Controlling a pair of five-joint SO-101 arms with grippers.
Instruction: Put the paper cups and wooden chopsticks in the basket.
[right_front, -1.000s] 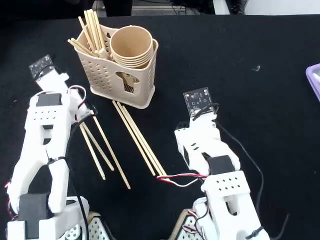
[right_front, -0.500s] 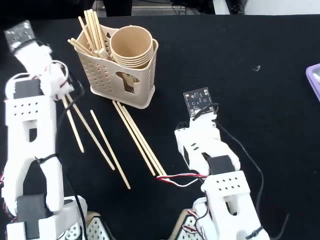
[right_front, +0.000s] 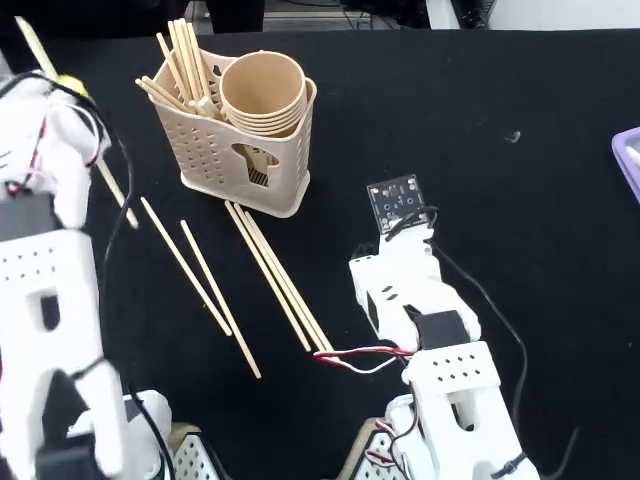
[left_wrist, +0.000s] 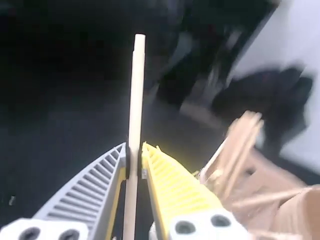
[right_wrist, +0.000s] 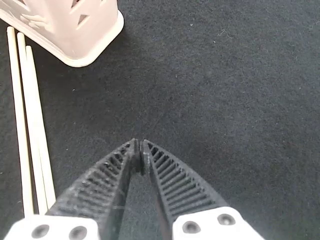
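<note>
Wooden chopsticks lie loose on the black table (right_front: 500, 130) in two groups: a pair of loose chopsticks (right_front: 195, 275) slanting side by side with a gap between them, and next to them a bundle of three chopsticks (right_front: 280, 285) whose far ends reach the foot of the basket (right_front: 250, 165). The basket stands near the table's far edge and holds one stack of paper cups (right_front: 263, 90) on one side and a sheaf of chopsticks (right_front: 182, 60) on the other, both too overlapped to count. To the basket's right the table runs bare as far as a purple object (right_front: 628, 150) at the edge. The left gripper (left_wrist: 134, 150) is clamped on a sixth loose stick, the held chopstick (left_wrist: 136, 90). In the high view it slants from the far left corner down past the basket's left side, well apart from it. The right gripper (right_wrist: 138, 147) has its fingers pressed together on nothing, above bare table near the basket's corner and the bundle.
</note>
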